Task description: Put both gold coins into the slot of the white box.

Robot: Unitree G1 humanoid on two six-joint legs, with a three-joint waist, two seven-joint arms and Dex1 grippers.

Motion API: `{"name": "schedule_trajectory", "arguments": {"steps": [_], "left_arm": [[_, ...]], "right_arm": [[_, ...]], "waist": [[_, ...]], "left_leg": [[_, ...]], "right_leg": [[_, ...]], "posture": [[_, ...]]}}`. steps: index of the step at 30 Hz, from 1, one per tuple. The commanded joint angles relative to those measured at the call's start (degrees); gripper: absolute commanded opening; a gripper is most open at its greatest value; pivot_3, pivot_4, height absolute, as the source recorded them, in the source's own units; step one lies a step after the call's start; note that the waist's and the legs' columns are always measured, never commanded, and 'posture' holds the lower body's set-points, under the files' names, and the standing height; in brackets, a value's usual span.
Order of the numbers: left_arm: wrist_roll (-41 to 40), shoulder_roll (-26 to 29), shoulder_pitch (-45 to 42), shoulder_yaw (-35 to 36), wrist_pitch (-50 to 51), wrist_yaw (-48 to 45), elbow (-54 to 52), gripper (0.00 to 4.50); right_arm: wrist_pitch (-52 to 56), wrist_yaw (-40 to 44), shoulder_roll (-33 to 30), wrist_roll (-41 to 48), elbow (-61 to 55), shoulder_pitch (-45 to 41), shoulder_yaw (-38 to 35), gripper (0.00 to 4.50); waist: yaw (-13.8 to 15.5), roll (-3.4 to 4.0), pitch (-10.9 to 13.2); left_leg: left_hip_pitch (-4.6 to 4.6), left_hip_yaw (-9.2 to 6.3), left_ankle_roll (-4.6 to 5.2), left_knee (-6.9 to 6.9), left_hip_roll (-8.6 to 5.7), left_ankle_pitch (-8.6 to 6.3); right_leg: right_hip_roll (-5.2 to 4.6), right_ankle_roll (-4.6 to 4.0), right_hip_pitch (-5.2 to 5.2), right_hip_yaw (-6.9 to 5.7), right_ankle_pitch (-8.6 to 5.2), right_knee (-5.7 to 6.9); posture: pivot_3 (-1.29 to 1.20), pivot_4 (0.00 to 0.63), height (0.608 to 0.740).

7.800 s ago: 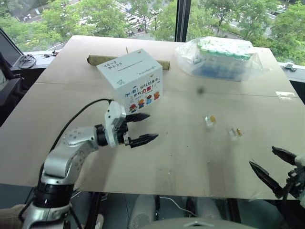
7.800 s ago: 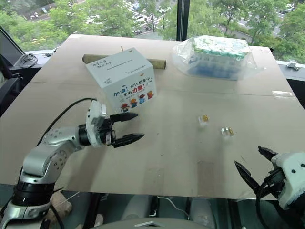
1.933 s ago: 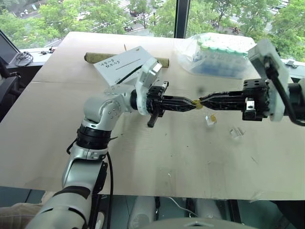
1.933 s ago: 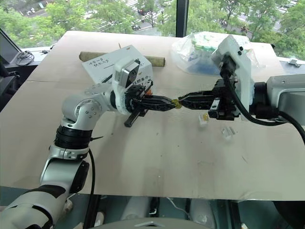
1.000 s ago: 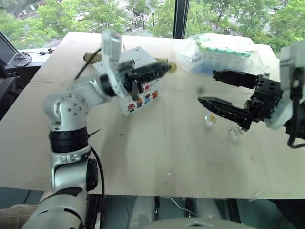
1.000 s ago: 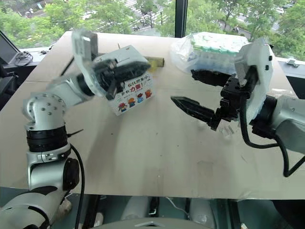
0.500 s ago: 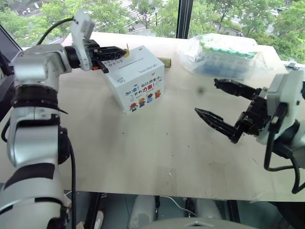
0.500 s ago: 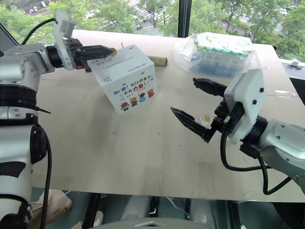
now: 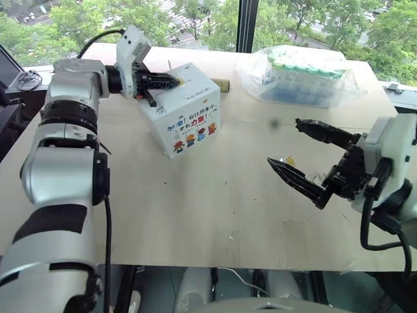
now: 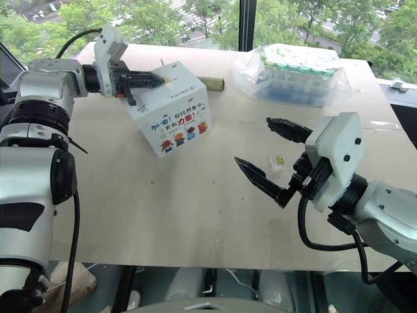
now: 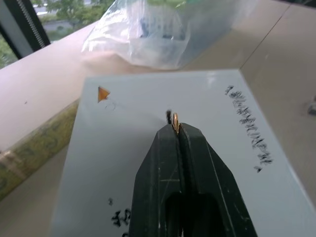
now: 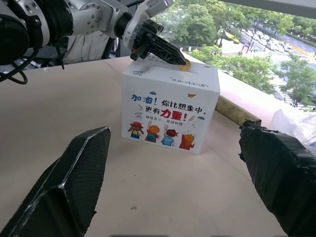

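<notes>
L fingers (image 11: 192, 163) clamped on gold coin (image 11: 175, 121) over white box (image 9: 195, 111) top; R fingers (image 10: 257, 176) apart.

One gold coin (image 11: 175, 122) is standing on edge at the slot (image 11: 168, 116) on the handwritten top of the white box (image 9: 189, 107), while the other gold coin (image 10: 279, 159) is lying on the table to its right.

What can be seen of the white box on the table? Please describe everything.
The white box is a cardboard-looking cube standing on the table, turned corner-on. Its side shows blue, black and red lettering above small cartoon figures. Its top face has dark handwriting and a thin slot. The left end effector, shut on a gold coin, holds it over the slot.
</notes>
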Motion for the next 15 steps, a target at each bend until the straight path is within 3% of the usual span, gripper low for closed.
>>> {"name": "schedule_trajectory", "arguments": {"steps": [1,8,9,11,13,14,15], "left_arm": [[2.4,1.4,-1.1,0.1,-0.7,-1.6,0.4,0.00],[3.9,1.2,-0.6,1.4,-3.1,-0.7,0.5,0.00],[3.4,1.1,-0.7,2.1,-2.8,-1.1,0.4,0.63],[2.9,1.0,-0.8,3.1,-2.6,-1.3,0.1,1.28],[1.5,1.3,-1.2,4.6,-1.1,-3.0,-0.6,2.27],[0.5,1.7,-1.4,5.7,0.1,-4.7,-1.2,2.61],[-0.1,2.0,-1.5,6.4,1.1,-5.9,-1.7,2.61]], "right_arm": [[-2.1,-0.6,-0.9,0.8,-1.3,0.4,-2.2,4.44],[-2.7,0.0,-2.2,1.1,-0.9,1.1,-2.5,4.44],[-2.7,0.2,-2.4,1.1,-0.8,1.2,-2.7,4.50],[-2.8,0.4,-2.7,1.1,-0.7,1.6,-2.9,4.50],[-2.6,0.6,-3.0,0.9,-0.5,2.0,-3.1,4.50],[-2.4,0.4,-3.1,0.8,-0.4,2.2,-2.9,4.50],[-2.2,0.2,-3.2,0.6,-0.3,2.5,-2.8,4.50]], "waist": [[0.0,-0.01,0.0],[-0.1,-0.02,0.0],[0.0,-0.02,0.0],[0.0,-0.02,0.0],[0.0,-0.03,0.0],[0.1,-0.03,0.0],[0.1,-0.03,0.0]], "left_leg": [[0.00,0.00,0.00,0.00,0.00,0.00],[0.00,0.01,0.01,0.00,0.00,0.00],[0.01,0.01,0.01,0.01,0.00,0.00],[0.01,0.01,0.01,0.01,0.00,0.00],[0.00,0.01,0.01,0.01,0.01,-0.01],[-0.02,0.01,0.01,0.01,0.01,-0.01],[-0.03,0.01,0.02,0.01,0.00,-0.01]], "right_leg": [[-0.01,0.00,0.00,0.01,0.00,0.00],[-0.01,0.00,0.00,0.02,0.00,0.01],[-0.01,0.00,0.00,0.02,0.00,0.02],[-0.01,0.00,0.00,0.02,0.00,0.03],[-0.01,0.00,0.00,0.02,0.00,0.01],[-0.01,0.00,0.00,0.02,0.00,0.01],[-0.01,0.00,-0.01,0.01,0.00,0.01]], "posture": [[0.00,0.150,0.740],[0.00,0.150,0.740],[0.00,0.150,0.740],[0.00,0.150,0.740],[0.00,0.150,0.740],[0.00,0.150,0.740],[0.00,0.150,0.740]]}}
